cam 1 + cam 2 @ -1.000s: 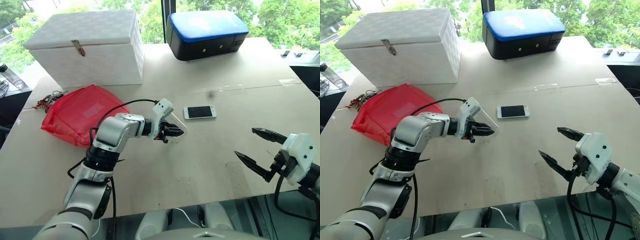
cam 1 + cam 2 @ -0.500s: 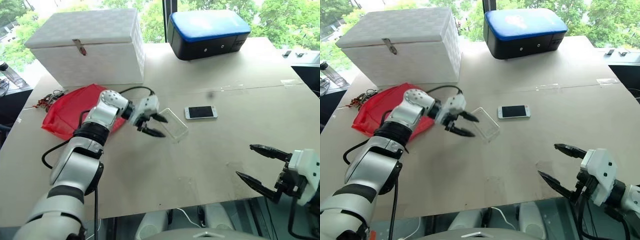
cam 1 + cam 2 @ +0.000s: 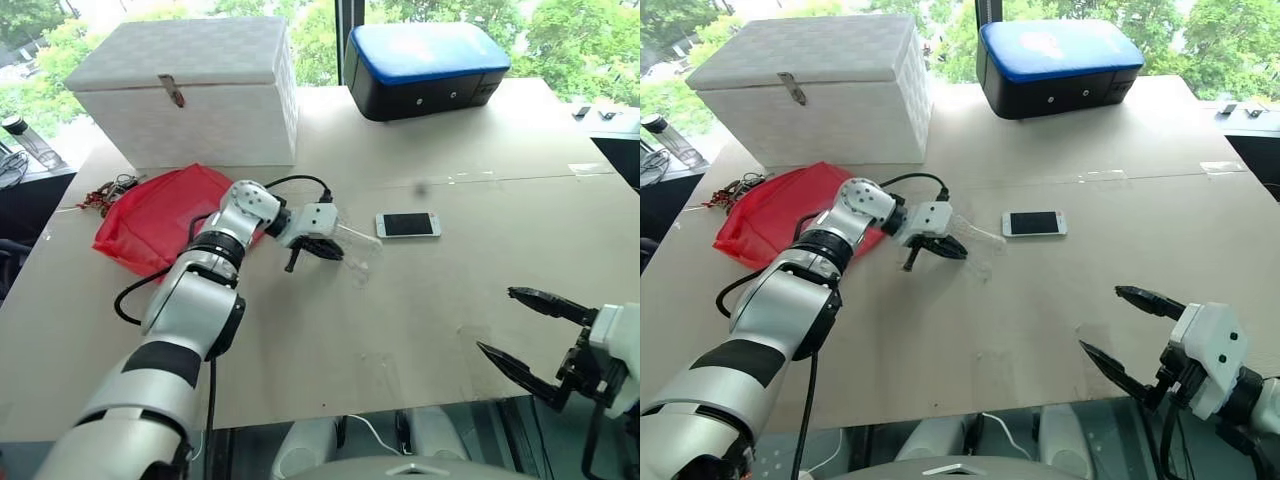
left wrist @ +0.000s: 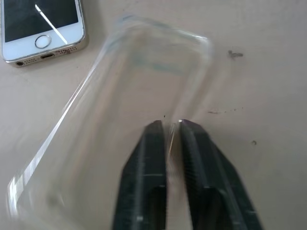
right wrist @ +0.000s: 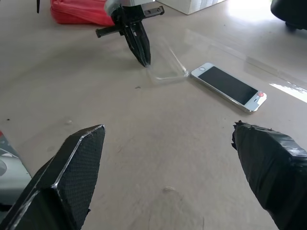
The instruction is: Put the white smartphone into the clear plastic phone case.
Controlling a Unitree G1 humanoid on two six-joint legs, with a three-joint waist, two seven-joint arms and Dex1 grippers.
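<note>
Nearest, low at the front edge of the worktop (image 3: 420,330), the right hand (image 3: 1130,330) is held with its two black fingers spread wide and nothing between them. Further in, the left hand (image 3: 320,250) is pressed together on the rim of the clear plastic phone case (image 4: 139,91), whose thin wall is seen pinched between the ribbed fingertips (image 4: 153,132) in the left wrist view. The white smartphone (image 3: 407,224) lies flat, screen up, just beside the case on the robot's right, untouched.

For the step in hand, the case would best be kept steady with its hollow side up while the phone is fetched by the free hand; a light pinch is judged wise, since the shell looks thin and flexible and could buckle or slip.

The case is transparent, glossy, round-cornered with a low rim. The phone is a hard, smooth slab with a black glass face and pale metal edge. The worktop is matte beige board.
</note>
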